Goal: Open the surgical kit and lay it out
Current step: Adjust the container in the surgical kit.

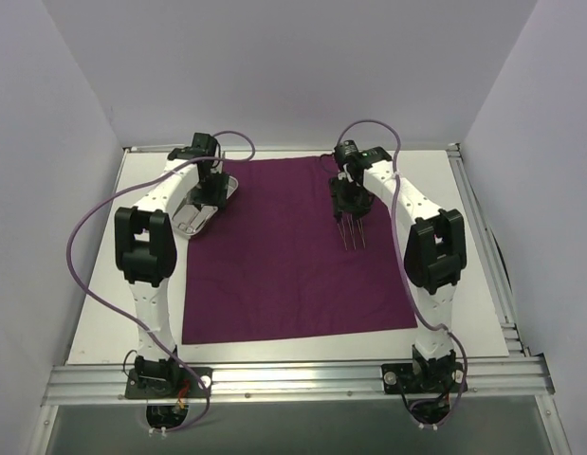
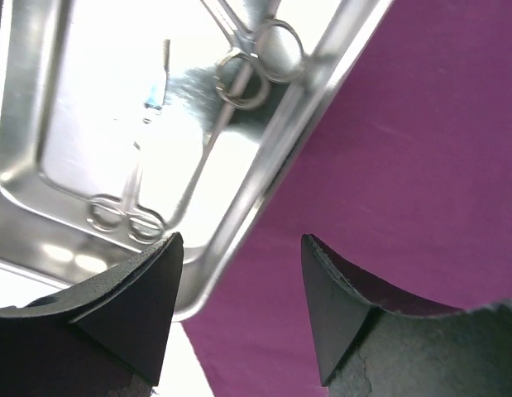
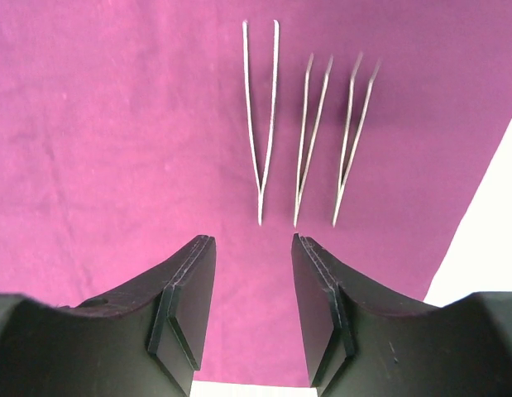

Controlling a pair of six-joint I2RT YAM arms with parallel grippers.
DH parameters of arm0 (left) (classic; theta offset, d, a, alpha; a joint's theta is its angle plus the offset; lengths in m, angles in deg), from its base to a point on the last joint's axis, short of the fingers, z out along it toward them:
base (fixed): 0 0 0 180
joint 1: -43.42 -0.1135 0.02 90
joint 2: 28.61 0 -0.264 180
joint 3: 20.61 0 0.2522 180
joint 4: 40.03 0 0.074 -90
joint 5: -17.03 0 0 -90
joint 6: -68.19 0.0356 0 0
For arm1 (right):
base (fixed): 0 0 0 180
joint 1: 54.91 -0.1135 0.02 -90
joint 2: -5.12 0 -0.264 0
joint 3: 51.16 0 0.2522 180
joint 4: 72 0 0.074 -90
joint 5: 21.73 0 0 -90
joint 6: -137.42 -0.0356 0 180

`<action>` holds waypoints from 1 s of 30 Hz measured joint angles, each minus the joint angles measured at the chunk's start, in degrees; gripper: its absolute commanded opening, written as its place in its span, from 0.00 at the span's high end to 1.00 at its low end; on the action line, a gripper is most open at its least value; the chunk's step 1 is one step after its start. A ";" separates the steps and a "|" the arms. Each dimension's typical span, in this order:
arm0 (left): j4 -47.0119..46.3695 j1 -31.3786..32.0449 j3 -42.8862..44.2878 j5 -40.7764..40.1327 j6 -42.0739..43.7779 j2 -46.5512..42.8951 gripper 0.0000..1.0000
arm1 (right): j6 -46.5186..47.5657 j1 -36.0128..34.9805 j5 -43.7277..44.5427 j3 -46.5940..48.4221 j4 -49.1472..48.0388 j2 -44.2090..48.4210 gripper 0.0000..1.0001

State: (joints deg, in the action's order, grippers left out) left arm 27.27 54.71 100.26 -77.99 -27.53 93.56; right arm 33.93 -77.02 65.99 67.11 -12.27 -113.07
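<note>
Cloth wrap [image 1: 293, 275]: magenta-purple, spread flat on the white bench [image 1: 464, 284]
Steel tray [image 2: 280, 149]: far left, at the cloth's left edge; holds ring-handled scissors [image 2: 247, 74] and a second ring-handled instrument [image 2: 127, 219]
Tweezers [image 3: 261, 124]: three, side by side on the cloth, far right
Left gripper [image 2: 242, 240]: released, empty, over the tray's right rim
Right gripper [image 3: 253, 240]: released, empty, just beyond the tweezers' far ends

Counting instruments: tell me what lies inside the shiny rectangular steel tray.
Inside the shiny rectangular steel tray lie silver ring-handled scissors upper right and a second ring-handled pair lower left. Glare and one left finger hide other parts.
</note>
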 measured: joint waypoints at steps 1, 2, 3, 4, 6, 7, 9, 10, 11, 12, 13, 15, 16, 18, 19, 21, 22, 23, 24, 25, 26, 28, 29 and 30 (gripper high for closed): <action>0.00 -0.02 0.39 -0.96 0.37 0.55 0.32 | 0.11 0.11 -0.20 -0.70 0.07 0.79 0.57; 0.11 -0.02 0.76 -1.84 0.59 0.98 0.32 | 0.13 0.37 -0.31 -1.25 0.13 1.42 0.57; 0.15 -0.02 1.27 -2.58 0.74 1.44 0.32 | 0.17 0.46 -0.52 -1.64 0.13 1.81 0.57; 0.24 -0.02 1.95 -3.19 0.92 2.03 0.33 | 0.20 0.55 -0.68 -1.95 0.11 2.19 0.57; 0.72 -0.02 4.13 -4.09 1.07 3.52 0.36 | 0.31 0.83 -0.98 -2.40 0.13 2.58 0.57; 0.74 -0.02 5.14 -4.35 1.09 4.35 0.37 | 0.35 0.92 -1.05 -2.51 0.15 2.64 0.57; 1.07 -0.02 6.67 -4.61 1.18 5.79 0.39 | 0.46 1.09 -1.20 -2.80 0.13 2.73 0.57; 1.36 -0.02 7.13 -4.59 1.05 6.34 0.40 | 0.55 1.09 -1.25 -2.95 0.15 2.75 0.57; 1.68 -0.02 7.58 -4.37 0.92 6.78 0.41 | 0.61 1.16 -1.40 -3.10 0.13 2.78 0.57; 2.05 0.02 8.11 -4.26 0.79 7.02 0.42 | 0.70 1.16 -1.55 -3.28 0.13 2.80 0.57; 2.23 0.02 8.39 -4.15 0.68 7.13 0.46 | 0.76 1.20 -1.64 -3.48 0.11 2.82 0.57; 2.67 0.02 8.79 -3.67 0.28 7.41 0.50 | 0.81 1.22 -1.90 -3.82 0.11 2.82 0.57; 3.06 0.02 9.25 -3.50 0.24 7.69 0.53 | 0.83 1.29 -2.10 -3.96 0.13 2.82 0.57; 3.72 0.02 10.34 -3.08 0.11 8.37 0.56 | 1.01 1.36 -2.34 -4.07 0.09 2.82 0.57; 4.07 0.02 10.84 -2.86 0.11 8.70 0.57 | 1.03 1.42 -2.49 -4.07 0.09 2.82 0.57; 4.81 0.02 11.98 -2.43 0.11 9.35 0.58 | 1.11 1.46 -2.62 -4.13 0.04 2.82 0.57; 5.07 0.00 12.37 -2.21 0.13 9.62 0.58 | 1.18 1.53 -2.69 -4.22 0.00 2.82 0.57; 5.38 0.00 12.74 -1.99 0.11 9.81 0.56 | 1.20 1.53 -2.71 -4.35 -0.09 2.84 0.56; 5.49 0.00 12.85 -1.81 0.11 9.92 0.54 | 1.20 1.57 -2.71 -4.48 -0.26 2.84 0.56; 5.49 0.00 12.85 -1.73 0.13 9.92 0.52 | 1.22 1.57 -2.75 -4.76 -0.46 2.91 0.56; 5.51 0.00 12.85 -1.70 0.13 9.97 0.47 | 1.22 1.57 -2.82 -4.90 -0.50 2.93 0.56; 5.57 -0.04 12.81 -1.55 0.11 9.97 0.42 | 1.22 1.64 -3.10 -5.38 -0.76 3.17 0.56; 5.53 -0.11 12.70 -1.57 0.00 9.97 0.40 | 1.25 1.68 -3.15 -5.62 -0.76 3.32 0.56; 5.40 -0.11 12.35 -1.55 -0.02 9.97 0.36 | 1.25 1.79 -3.17 -5.79 -0.76 3.48 0.56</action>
State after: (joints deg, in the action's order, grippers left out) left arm 32.67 54.60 112.61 -79.54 -27.55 103.52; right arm 35.17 -75.23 62.82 61.31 -13.03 -109.60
